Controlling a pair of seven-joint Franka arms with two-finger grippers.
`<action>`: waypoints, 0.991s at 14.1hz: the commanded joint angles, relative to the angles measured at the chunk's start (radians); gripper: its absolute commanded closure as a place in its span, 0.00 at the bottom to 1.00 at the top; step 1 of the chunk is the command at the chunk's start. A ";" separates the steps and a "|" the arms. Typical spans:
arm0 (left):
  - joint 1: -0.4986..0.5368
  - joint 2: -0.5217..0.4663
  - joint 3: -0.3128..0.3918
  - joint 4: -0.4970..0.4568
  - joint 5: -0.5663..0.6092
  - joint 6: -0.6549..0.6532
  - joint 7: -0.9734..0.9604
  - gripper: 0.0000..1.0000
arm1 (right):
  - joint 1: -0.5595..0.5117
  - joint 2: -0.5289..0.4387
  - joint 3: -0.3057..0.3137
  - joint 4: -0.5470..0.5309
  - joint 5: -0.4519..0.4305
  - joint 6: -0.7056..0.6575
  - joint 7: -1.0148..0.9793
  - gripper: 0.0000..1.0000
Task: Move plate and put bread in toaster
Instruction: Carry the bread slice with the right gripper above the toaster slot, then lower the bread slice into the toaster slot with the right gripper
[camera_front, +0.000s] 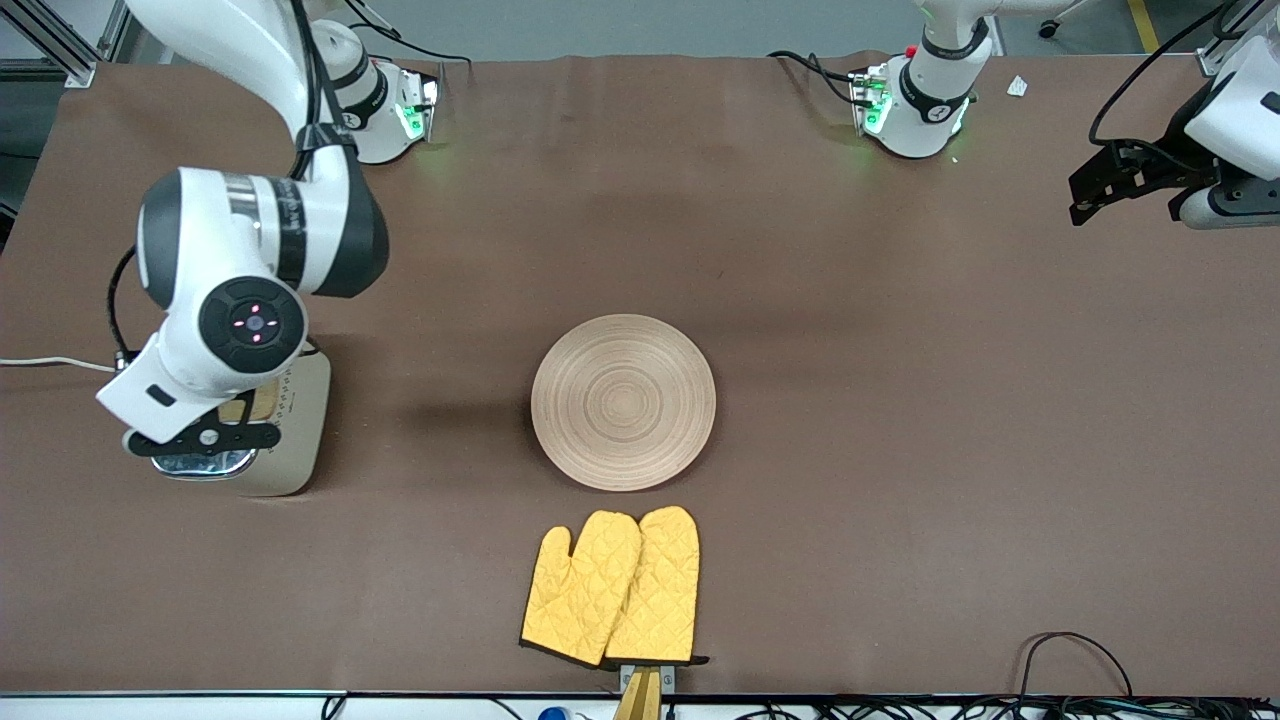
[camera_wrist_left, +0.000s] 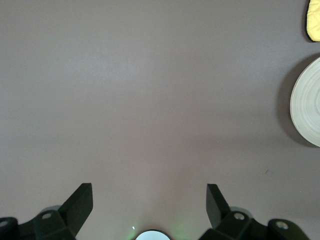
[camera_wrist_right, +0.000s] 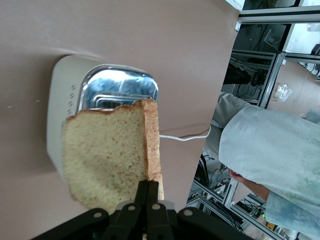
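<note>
My right gripper (camera_wrist_right: 152, 186) is shut on the crust edge of the bread (camera_wrist_right: 107, 155) and holds the slice upright just above the chrome top of the cream toaster (camera_wrist_right: 60, 115). In the front view that gripper (camera_front: 212, 440) hangs over the toaster (camera_front: 295, 440) at the right arm's end of the table. The round wooden plate (camera_front: 623, 402) lies empty at the table's middle; its edge also shows in the left wrist view (camera_wrist_left: 307, 102). My left gripper (camera_wrist_left: 150, 197) is open and empty, up in the air over bare table at the left arm's end (camera_front: 1090, 195), where the arm waits.
A pair of yellow oven mitts (camera_front: 612, 588) lies nearer to the front camera than the plate. The toaster's white cord (camera_front: 50, 363) runs off the table's edge. A person in a grey shirt (camera_wrist_right: 270, 150) stands beside the table near the toaster.
</note>
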 joint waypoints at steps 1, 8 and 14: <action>-0.003 0.000 0.004 0.009 -0.016 0.004 0.020 0.00 | -0.023 -0.104 0.007 -0.168 -0.030 0.113 -0.002 1.00; 0.002 -0.008 0.008 0.010 -0.030 0.004 0.020 0.00 | -0.057 -0.123 0.006 -0.239 -0.044 0.158 0.001 1.00; 0.003 -0.008 0.010 0.010 -0.030 0.005 0.020 0.00 | -0.057 -0.131 0.006 -0.299 -0.044 0.175 0.048 1.00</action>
